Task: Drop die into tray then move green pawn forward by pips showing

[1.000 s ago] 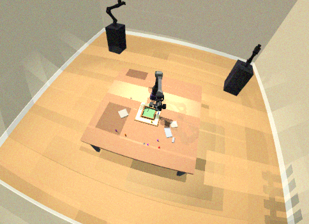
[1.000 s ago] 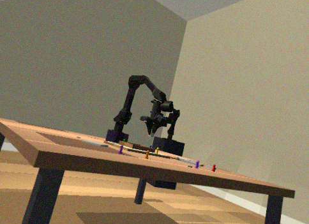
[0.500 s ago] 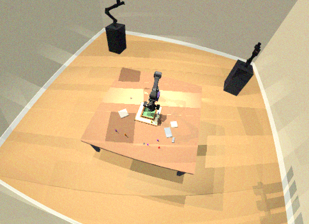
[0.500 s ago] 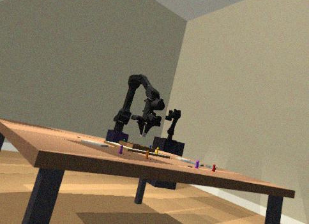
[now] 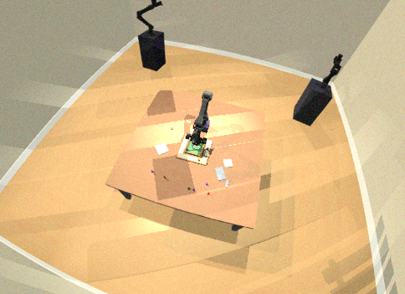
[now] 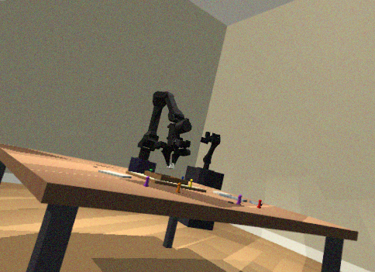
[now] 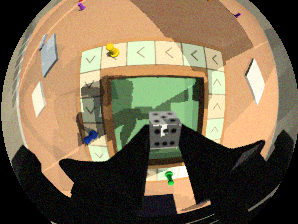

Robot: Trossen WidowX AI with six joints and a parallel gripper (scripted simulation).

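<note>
Die (image 7: 161, 131) (grey, dark pips) between fingers

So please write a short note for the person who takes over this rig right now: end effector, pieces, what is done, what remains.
End effector: shut on the die, held above the green tray, not touching it.
Green pawn: on the board's track at the tray's near edge in the wrist view. Yellow pawn and blue pawn are on the track too.
Done: die picked up and carried over the tray.
Left: drop the die, read the top, advance the green pawn along the arrows, release, retreat.
</note>
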